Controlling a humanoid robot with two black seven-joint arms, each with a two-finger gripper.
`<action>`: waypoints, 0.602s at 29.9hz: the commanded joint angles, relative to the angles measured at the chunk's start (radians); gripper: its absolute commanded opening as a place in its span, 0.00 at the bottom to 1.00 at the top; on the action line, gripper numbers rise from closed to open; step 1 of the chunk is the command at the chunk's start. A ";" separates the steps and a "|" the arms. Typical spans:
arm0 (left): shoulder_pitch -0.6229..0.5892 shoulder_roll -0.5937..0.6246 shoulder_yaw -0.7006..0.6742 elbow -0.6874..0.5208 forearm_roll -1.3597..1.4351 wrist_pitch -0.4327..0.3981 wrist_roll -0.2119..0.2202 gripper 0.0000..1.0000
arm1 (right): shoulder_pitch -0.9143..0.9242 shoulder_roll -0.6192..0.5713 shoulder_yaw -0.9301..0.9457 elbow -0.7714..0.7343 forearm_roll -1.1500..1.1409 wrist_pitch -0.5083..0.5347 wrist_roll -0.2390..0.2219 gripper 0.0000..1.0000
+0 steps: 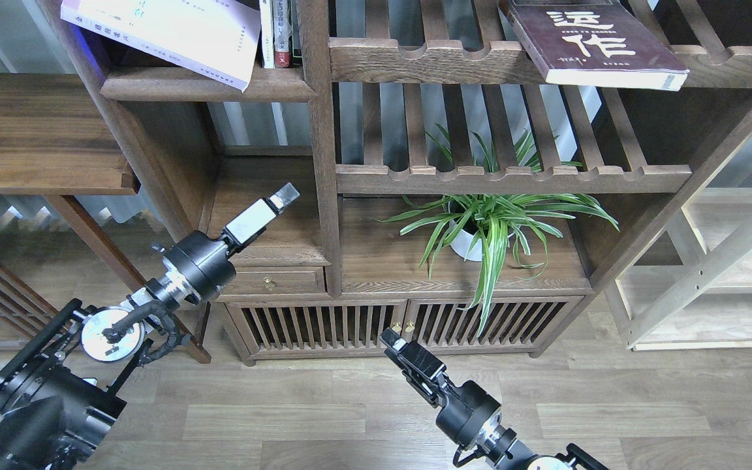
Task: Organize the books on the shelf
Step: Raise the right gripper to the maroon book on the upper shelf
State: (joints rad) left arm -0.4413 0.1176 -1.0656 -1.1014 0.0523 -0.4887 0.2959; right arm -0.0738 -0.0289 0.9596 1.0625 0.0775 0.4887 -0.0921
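A pale lavender-white book (173, 36) lies tilted on the solid dark-brown shelf (154, 85) at the top left, with one corner hanging over the front edge. A dark maroon book (595, 42) with white Chinese characters lies on the slatted shelf at the top right, sticking out over the rail. A book with a partly red spine is in view among the upright books. My left gripper (283, 194) is empty, well below the shelf, in front of the lower compartment and seen side-on. My right gripper (390, 339) is low, near the cabinet doors, dark and empty.
Thin upright books (278, 32) stand at the right end of the solid shelf. A potted spider plant (480, 228) sits on the cabinet top. A small drawer (268, 282) is below the left gripper. A pale wood rack (709, 274) stands at the right and a dark side table (36, 130) at the left.
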 commanded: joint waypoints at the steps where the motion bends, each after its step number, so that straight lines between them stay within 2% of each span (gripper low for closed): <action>1: -0.001 0.001 0.041 -0.001 0.004 0.000 -0.001 0.98 | 0.002 0.003 0.036 -0.002 0.001 0.000 0.002 0.61; 7: -0.005 -0.003 0.056 -0.005 0.006 0.000 -0.003 0.98 | 0.020 0.001 0.145 -0.002 0.015 0.000 0.003 0.61; 18: -0.004 0.007 0.047 -0.014 0.014 0.000 -0.009 0.98 | 0.179 -0.008 0.370 -0.001 0.045 0.000 0.006 0.60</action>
State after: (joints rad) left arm -0.4444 0.1208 -1.0097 -1.1123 0.0638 -0.4887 0.2898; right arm 0.0673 -0.0347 1.2544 1.0599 0.1188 0.4887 -0.0875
